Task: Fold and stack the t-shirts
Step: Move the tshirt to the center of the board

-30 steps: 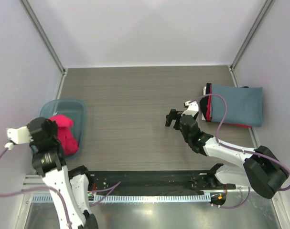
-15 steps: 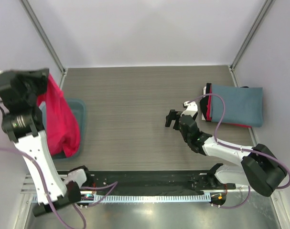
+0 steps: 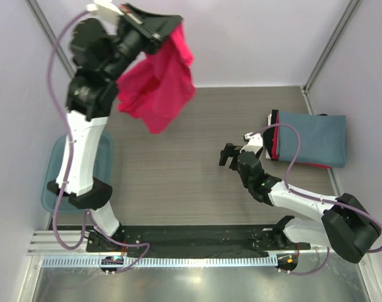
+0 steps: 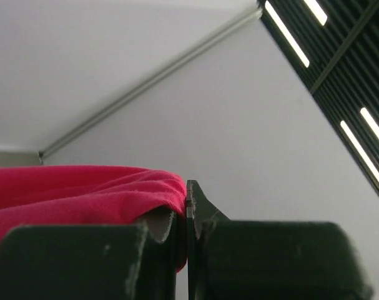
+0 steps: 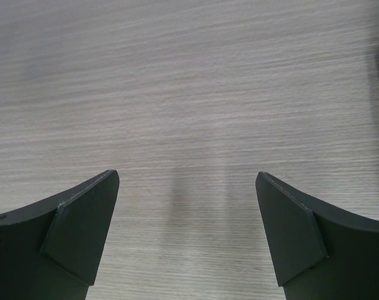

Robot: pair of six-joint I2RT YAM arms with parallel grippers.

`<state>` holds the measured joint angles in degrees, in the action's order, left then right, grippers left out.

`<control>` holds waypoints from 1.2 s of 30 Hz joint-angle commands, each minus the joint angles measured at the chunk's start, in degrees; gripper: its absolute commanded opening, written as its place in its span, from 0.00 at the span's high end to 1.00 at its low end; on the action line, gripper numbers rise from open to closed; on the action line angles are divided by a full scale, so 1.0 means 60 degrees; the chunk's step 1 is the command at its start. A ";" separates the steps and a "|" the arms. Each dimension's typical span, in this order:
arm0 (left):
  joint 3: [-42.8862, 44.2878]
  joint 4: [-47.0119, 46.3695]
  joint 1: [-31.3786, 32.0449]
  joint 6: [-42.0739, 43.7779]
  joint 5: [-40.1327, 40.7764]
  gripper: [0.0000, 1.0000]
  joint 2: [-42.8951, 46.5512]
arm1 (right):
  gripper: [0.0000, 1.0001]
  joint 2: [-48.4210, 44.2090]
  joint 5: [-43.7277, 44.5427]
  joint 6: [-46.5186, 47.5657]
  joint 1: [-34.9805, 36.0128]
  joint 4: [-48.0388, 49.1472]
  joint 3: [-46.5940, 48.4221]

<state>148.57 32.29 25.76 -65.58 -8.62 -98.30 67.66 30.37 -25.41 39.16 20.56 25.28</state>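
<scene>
My left gripper [image 3: 172, 24] is shut on the bright pink-red t-shirt [image 3: 160, 88] and holds it high in the air over the far left of the table; the shirt hangs down crumpled. In the left wrist view the red cloth [image 4: 77, 194] is pinched between the closed fingers. A folded slate blue-grey t-shirt [image 3: 313, 138] lies at the right edge on top of red and black folded edges [image 3: 275, 139]. My right gripper [image 3: 227, 155] is open and empty, low over bare table left of that stack [image 5: 188, 187].
A translucent blue plastic bin [image 3: 52, 182] stands at the left edge, partly hidden behind my left arm. White walls enclose the table on three sides. A black rail runs along the near edge.
My left arm has swung up and to the right, lifting the pink-red t-shirt out of the bin to high above the table. The right arm has stayed put.
</scene>
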 commanded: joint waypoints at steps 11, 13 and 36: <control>-0.4778 0.0343 -0.0861 0.0134 0.3237 1.00 0.1353 | 0.03 -0.1110 0.1384 -0.0013 0.0007 0.0251 -0.0287; -0.6716 0.0653 -0.1303 -0.0258 0.3298 1.00 0.2140 | 0.04 -0.1096 0.1325 -0.0028 0.0007 0.0280 -0.0273; -1.4860 -0.1424 -0.3605 0.0320 0.3682 0.84 0.4314 | 0.37 0.2580 -0.1295 0.0148 -0.0432 -0.1462 0.2859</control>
<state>56.66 26.44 4.36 -70.22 14.76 -71.59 81.97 25.98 -24.34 37.50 13.74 36.99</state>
